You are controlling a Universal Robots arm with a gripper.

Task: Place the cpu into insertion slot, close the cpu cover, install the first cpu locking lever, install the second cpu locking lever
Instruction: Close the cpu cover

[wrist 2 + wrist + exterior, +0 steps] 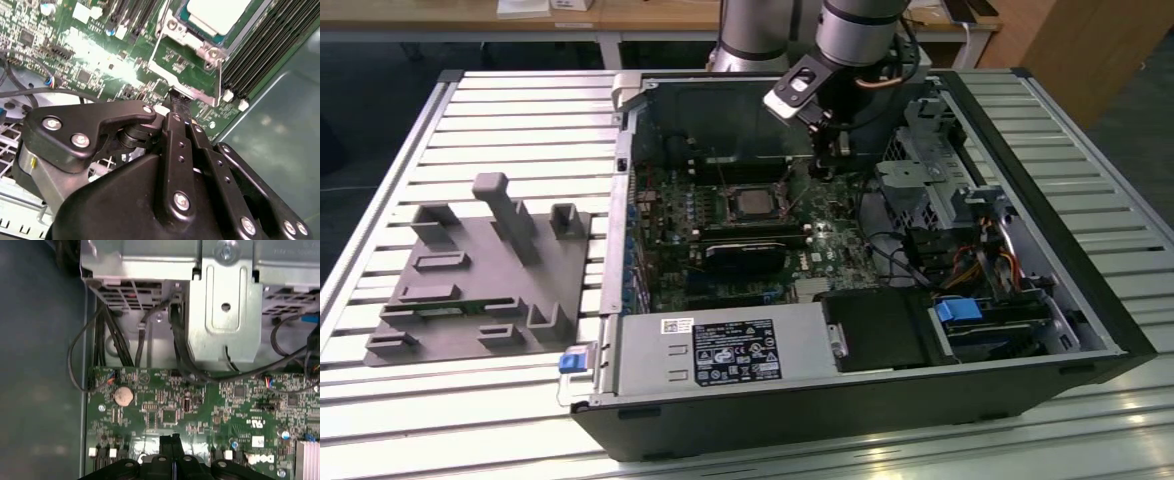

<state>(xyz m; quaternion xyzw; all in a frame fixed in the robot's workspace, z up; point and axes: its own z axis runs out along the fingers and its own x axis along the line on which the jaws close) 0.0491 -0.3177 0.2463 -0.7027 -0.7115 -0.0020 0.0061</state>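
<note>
Care is judged necessary so that the hand (179, 100), pinched closed on nothing, is held above the board beside the cover (195, 39) framing the seated chip (216, 12).

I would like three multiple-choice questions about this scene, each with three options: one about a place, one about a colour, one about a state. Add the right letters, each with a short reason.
1. Where does the grey fixture lie?
A. on the slatted table, at the exterior view's left of the computer case
B. inside the case
C. on top of the arm

2. Which colour is the circuit board?
A. blue
B. red
C. green

3. In what state is the cpu?
A. lying on the fixture
B. seated in the insertion slot
C. standing on the table

Answers:
1 A, the exterior view shows it on the slats beside the case.
2 C, both wrist views show a green board.
3 B, its pale face sits inside the metal rim.
</note>
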